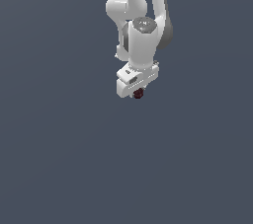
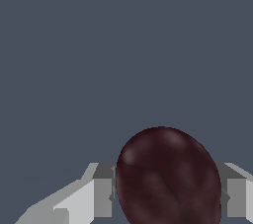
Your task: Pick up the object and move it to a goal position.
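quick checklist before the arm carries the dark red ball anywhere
1. Dark red ball sits between the fingers: ok, one finger shows on each side of it.
2. Gripper shut on the ball: ok, the fingers meet its sides in the wrist view.
3. Ball deep enough in the grip: cannot tell, the contact faces are hidden.
4. Ball lifted off any surface: cannot tell, the background is plain grey.
5. Goal position visible: not ok, no marker shows in either view.
6. Space around the arm: ok, nothing else shows nearby.
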Tool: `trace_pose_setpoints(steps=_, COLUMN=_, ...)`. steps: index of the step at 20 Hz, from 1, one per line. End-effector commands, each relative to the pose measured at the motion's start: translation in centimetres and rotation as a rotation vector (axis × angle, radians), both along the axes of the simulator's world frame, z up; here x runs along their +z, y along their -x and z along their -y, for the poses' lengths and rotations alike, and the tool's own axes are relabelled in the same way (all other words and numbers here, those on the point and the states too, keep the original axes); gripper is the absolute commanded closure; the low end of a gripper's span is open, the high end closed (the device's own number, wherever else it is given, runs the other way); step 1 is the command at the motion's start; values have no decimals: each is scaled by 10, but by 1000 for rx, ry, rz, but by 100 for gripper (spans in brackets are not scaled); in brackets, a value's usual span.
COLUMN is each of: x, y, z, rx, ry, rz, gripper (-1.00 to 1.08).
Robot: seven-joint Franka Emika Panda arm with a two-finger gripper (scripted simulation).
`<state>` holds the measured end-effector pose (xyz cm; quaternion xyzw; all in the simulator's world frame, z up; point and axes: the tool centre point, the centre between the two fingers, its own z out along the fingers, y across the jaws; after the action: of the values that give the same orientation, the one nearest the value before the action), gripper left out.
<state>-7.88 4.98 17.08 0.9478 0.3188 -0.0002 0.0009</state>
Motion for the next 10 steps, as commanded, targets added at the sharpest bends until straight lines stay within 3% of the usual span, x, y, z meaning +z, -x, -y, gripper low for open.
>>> trace_pose_setpoints(steps=1, x=24, y=-3, z=-20, rx=-1, ry=0, rz=0, gripper=108)
trace_pose_setpoints(steps=10, x=88, y=-16, z=-76, rx=-1, ry=-1, rz=0, gripper=108)
